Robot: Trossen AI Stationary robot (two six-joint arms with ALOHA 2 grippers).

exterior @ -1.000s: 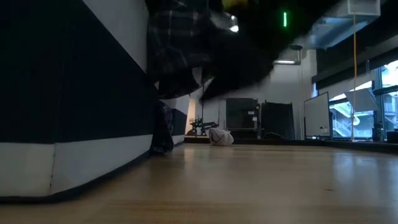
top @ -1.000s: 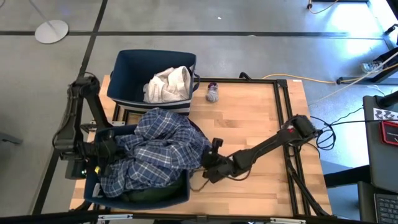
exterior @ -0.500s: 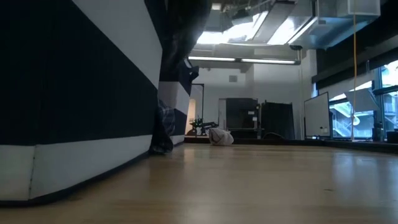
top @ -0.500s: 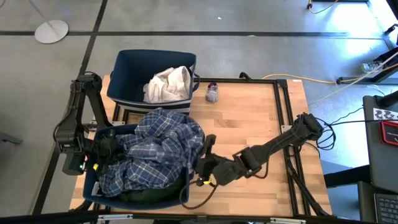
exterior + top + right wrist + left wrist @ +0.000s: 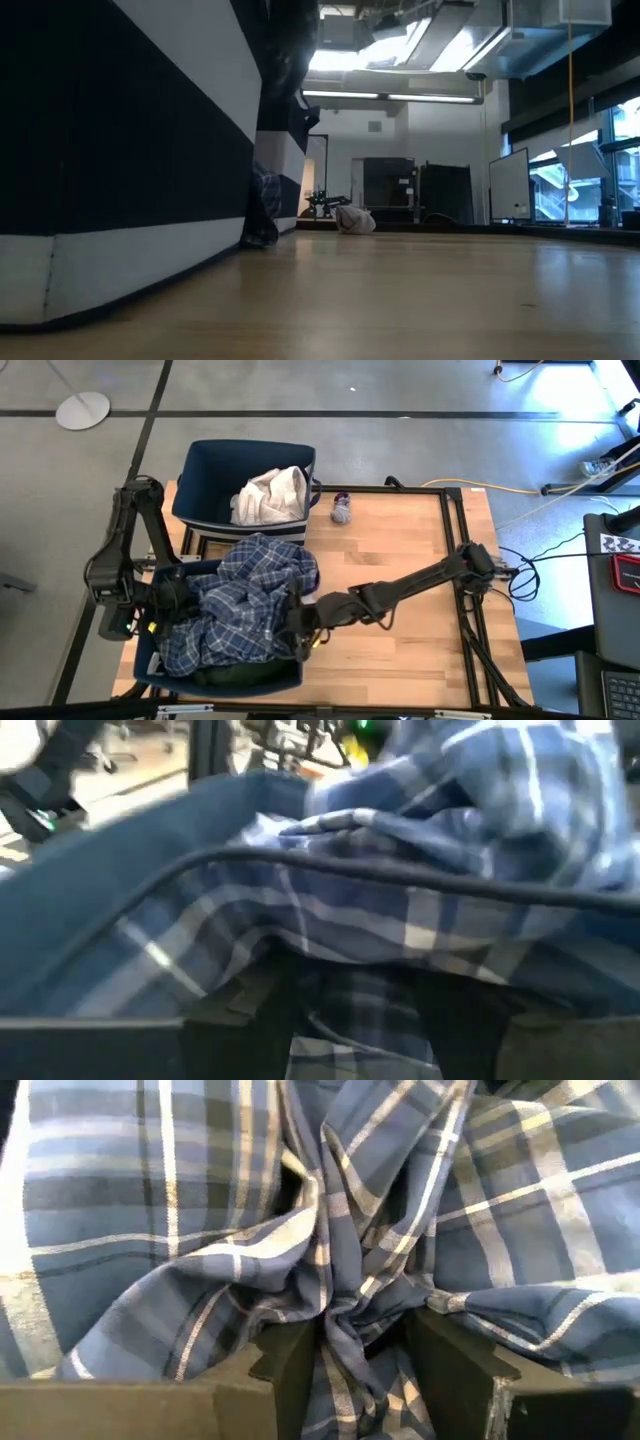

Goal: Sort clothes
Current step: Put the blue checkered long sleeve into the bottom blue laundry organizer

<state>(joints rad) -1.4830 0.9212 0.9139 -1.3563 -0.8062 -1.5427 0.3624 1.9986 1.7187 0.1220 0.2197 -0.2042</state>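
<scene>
The blue plaid shirt [image 5: 245, 605] lies bunched over the near navy bin [image 5: 150, 665], on top of a dark green garment [image 5: 240, 678]. My left gripper [image 5: 168, 600] is at the shirt's left side, shut on a bunch of it [image 5: 350, 1330]. My right gripper [image 5: 300, 632] is at the bin's right wall, shut on the shirt's right part [image 5: 360, 1010]. White garments [image 5: 268, 495] lie in the far navy bin [image 5: 200, 465]. A small grey-purple sock [image 5: 342, 510] lies on the table beside that bin and also shows in the low view [image 5: 355, 218]. My left gripper pinches a gathered bunch of the plaid shirt [image 5: 345, 1342] between its two fingers [image 5: 290, 1370], several folds together. The cloth fans out from the pinch and rests on the pile in the bin. My right gripper has plaid cloth [image 5: 350, 1020] between its two fingers [image 5: 270, 1015], coming from the table's right over the bin's right wall. One layer or several, I cannot tell.
The wooden table [image 5: 400, 550] is bare to the right of the bins. A dark cable [image 5: 420, 875] runs across the right wrist view. The near bin's wall [image 5: 120, 150] fills the left of the low view.
My right gripper has gone toward the table's left edge, from beside the near bin to over its right wall, taking the shirt's right part with it. The shirt's overhanging right side has been drawn in over the bin; its left side has stayed.
</scene>
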